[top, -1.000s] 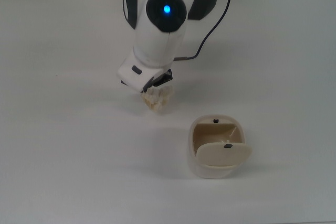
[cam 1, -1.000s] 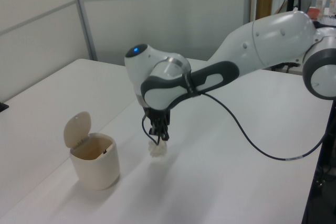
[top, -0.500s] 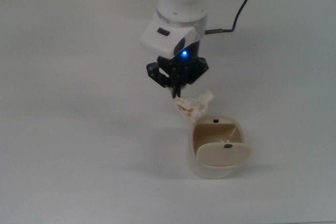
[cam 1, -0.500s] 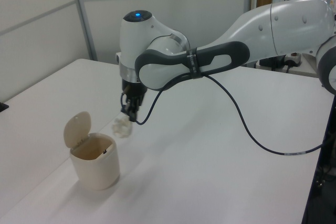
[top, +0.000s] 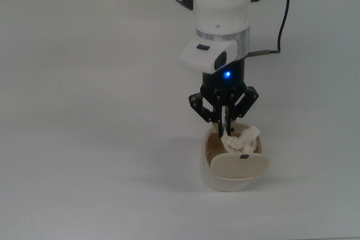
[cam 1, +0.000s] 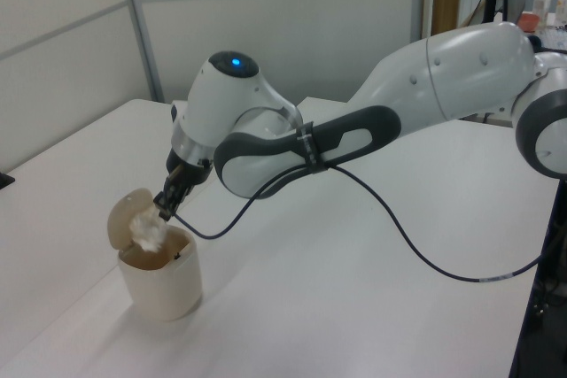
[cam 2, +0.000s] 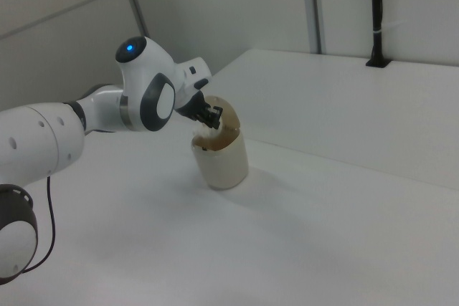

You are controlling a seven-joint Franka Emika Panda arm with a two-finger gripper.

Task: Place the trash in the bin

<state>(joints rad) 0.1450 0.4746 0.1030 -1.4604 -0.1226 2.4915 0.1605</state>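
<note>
Jaws: nearly closed, pinching the trash, an off-white crumpled wad of tissue; the jaws belong to a black two-finger gripper tilted down toward the bin.
Trash: held off the bench, directly over the open mouth of the bin, just in front of the raised flap lid; in the left view the trash sits at rim level against the lid.
Bin: cream-beige, rounded-square, upright on the white bench, lid swung open, one small black mark on the flap.
Arm: white with grey joints and a blue light near the wrist; a black cable trails from it.
</note>
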